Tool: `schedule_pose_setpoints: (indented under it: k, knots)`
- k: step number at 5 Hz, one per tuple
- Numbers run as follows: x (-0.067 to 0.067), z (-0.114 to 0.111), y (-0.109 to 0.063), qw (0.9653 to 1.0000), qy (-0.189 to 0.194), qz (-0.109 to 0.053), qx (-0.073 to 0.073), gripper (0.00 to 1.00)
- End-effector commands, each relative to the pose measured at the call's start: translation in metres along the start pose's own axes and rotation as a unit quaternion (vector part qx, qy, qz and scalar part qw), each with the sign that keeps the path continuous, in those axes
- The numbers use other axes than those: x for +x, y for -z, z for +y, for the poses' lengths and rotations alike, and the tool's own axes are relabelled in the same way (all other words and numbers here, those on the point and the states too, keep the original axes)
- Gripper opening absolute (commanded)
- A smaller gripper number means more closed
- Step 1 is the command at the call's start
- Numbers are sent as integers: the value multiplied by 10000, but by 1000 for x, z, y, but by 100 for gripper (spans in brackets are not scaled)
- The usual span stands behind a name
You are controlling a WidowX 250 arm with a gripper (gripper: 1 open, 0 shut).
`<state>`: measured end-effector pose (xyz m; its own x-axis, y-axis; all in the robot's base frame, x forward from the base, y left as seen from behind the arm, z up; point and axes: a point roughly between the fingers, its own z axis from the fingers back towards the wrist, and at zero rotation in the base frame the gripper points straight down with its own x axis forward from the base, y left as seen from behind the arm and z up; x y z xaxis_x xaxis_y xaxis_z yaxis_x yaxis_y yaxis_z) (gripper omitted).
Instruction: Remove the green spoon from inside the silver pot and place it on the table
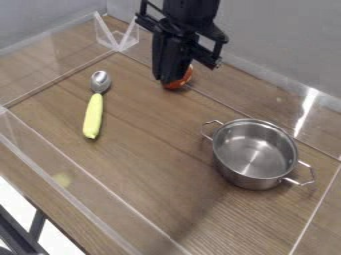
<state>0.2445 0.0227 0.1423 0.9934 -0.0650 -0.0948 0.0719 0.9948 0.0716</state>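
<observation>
On the bench [173,149], left of centre, the spoon [95,104] is lying flat, well apart from the empty pot [256,151] (so the job looks done). The gripper [170,72], jaws together and holding nothing, is hanging above the far side, hiding a red-brown object [182,82].

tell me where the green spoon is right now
In the camera view the green spoon lies flat on the table at left, silver bowl toward the back, well clear of the empty silver pot at right.
</observation>
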Motion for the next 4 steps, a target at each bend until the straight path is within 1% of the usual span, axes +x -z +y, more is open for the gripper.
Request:
schedule_pose_setpoints:
  k: [1, 2, 3, 4]
  knots:
    - [2, 12, 9, 9999, 102, -101, 81, 0]
    - [4, 24, 34, 9998, 180, 20, 73, 0]
    - [5, 31, 57, 9998, 132, 102, 70, 0]
    - [9, 24, 78, 9992, -372, 170, 16, 0]
